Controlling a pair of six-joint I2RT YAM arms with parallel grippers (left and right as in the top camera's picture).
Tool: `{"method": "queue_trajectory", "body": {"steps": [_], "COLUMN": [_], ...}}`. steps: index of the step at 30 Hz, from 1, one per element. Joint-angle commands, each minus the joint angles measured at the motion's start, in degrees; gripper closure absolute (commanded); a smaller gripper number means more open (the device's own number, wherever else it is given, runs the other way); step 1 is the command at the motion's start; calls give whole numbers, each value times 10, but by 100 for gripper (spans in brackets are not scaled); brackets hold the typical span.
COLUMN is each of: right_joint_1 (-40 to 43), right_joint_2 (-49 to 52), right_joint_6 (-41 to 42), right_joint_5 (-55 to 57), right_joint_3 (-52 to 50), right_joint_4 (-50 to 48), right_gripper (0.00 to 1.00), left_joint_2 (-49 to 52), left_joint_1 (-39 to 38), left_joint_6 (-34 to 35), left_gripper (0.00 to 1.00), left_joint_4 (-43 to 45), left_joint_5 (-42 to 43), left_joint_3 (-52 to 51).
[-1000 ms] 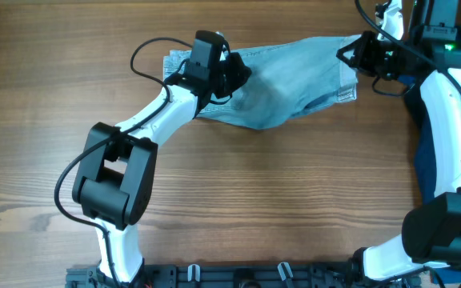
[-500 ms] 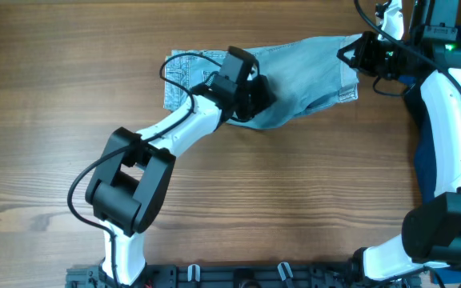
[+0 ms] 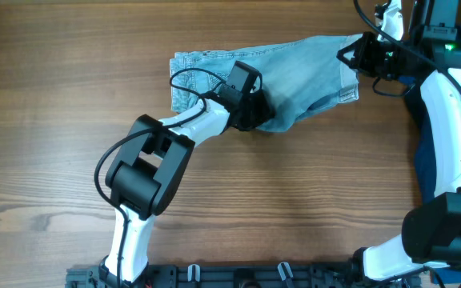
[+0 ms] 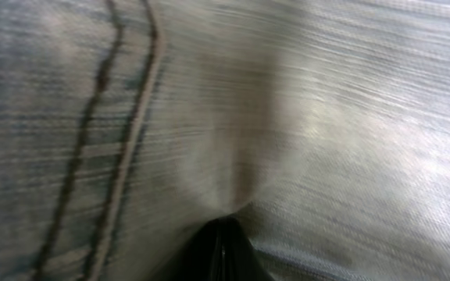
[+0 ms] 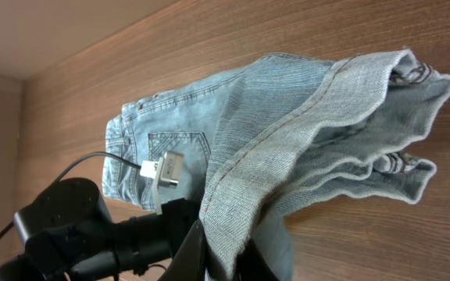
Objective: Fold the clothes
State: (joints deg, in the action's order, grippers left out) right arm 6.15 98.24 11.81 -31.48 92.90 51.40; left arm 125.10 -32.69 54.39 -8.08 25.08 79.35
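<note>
Both grippers are touching the jeans point(image 3: 294, 72), lying lengthwise left-right: left gripper point(image 3: 254, 108) pressing mid-leg, right gripper point(image 3: 357, 58) clamping cuff end.

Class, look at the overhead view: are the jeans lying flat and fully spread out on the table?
No. The jeans are bunched, with the left gripper pressing on them and the right gripper pinching a fold of denim.

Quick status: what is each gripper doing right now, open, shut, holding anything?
Left gripper: shut, empty, pressing against the jeans.
Right gripper: shut on the jeans' edge.
</note>
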Motion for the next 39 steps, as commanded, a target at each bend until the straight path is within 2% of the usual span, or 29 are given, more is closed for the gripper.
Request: {"method": "queue_trajectory", "body": {"steps": [1, 8, 19, 22, 25, 36, 39], "right_joint_1": [3, 3, 2, 2, 2, 2, 2], "right_joint_2": [-14, -14, -14, -14, -14, -14, -14], "right_joint_6": [-12, -11, -11, -11, -12, -12, -13], "right_joint_5": [0, 0, 0, 0, 0, 0, 0], "right_joint_3": [9, 9, 9, 9, 9, 9, 9], "right_joint_4": [-7, -7, -3, -1, 2, 15, 23], "right_gripper": [96, 96, 96, 96, 96, 96, 96], "left_joint_2": [21, -28, -44, -38, -35, -26, -14], "left_joint_1": [-17, 6, 63, 61, 50, 6, 2], "left_joint_6": [0, 1, 1, 1, 1, 1, 4], "left_gripper": [96, 96, 96, 96, 96, 96, 96], "left_joint_4": [41, 59, 78, 104, 120, 141, 167], "left_joint_5": [47, 69, 3, 0, -54, -152, -155], "left_joint_3": [-3, 7, 7, 7, 7, 7, 7]}}
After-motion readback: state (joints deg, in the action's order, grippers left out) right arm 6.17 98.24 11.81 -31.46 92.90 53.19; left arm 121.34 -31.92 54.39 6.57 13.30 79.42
